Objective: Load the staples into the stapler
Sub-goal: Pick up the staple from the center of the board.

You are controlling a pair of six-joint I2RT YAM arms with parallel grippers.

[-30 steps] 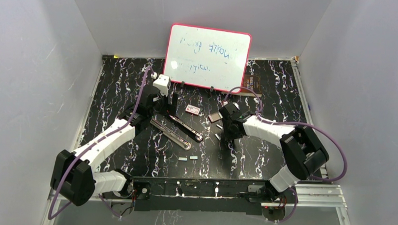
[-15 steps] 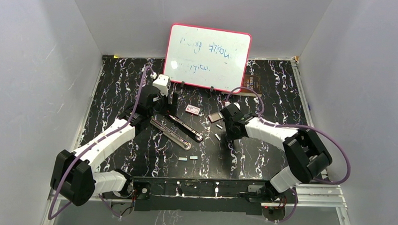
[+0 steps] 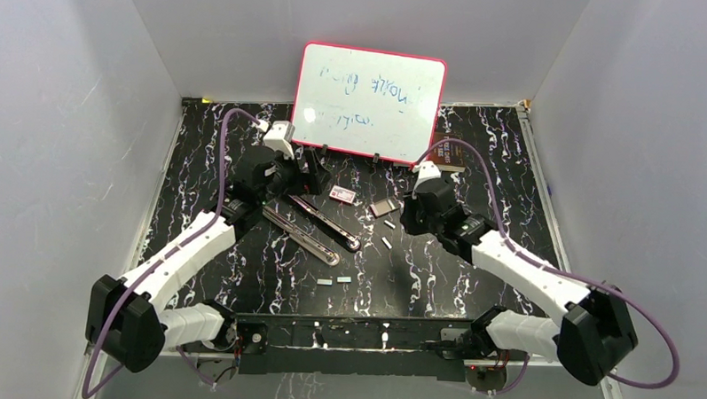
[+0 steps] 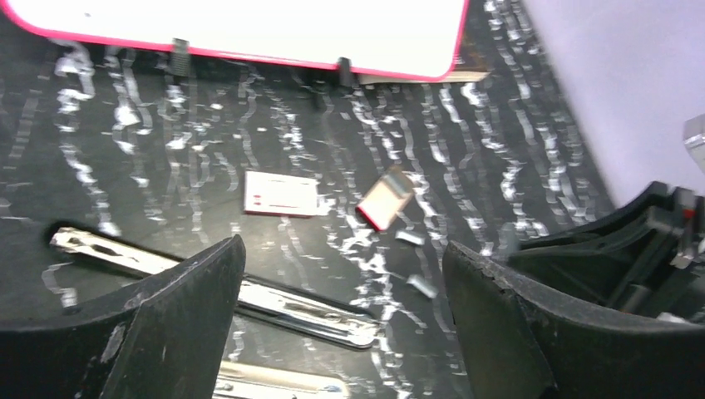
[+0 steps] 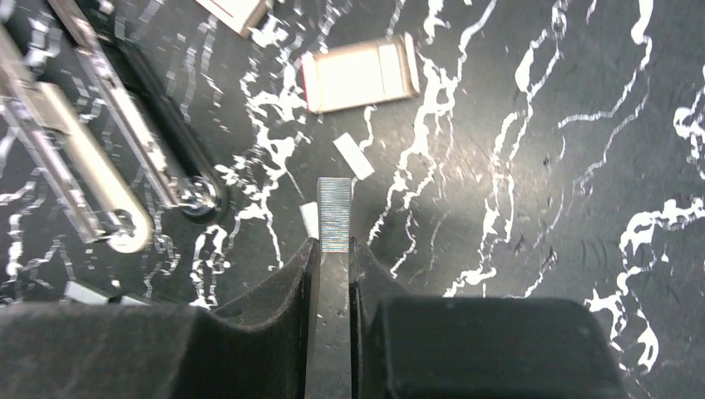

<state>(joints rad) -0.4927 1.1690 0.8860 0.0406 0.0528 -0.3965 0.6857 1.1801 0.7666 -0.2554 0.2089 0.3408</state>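
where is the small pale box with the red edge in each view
top external: the small pale box lies just right of centre, on the table beyond the right arm's wrist.
left wrist: the box sits mid-picture, right of the white card.
right wrist: the box is upper middle, beyond the staples.
shared landmark: the stapler, left of the box in every view.

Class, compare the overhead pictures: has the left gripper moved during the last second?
Yes. The left gripper, jaws open, has shifted up the picture, away from the stapler and closer to the whiteboard.
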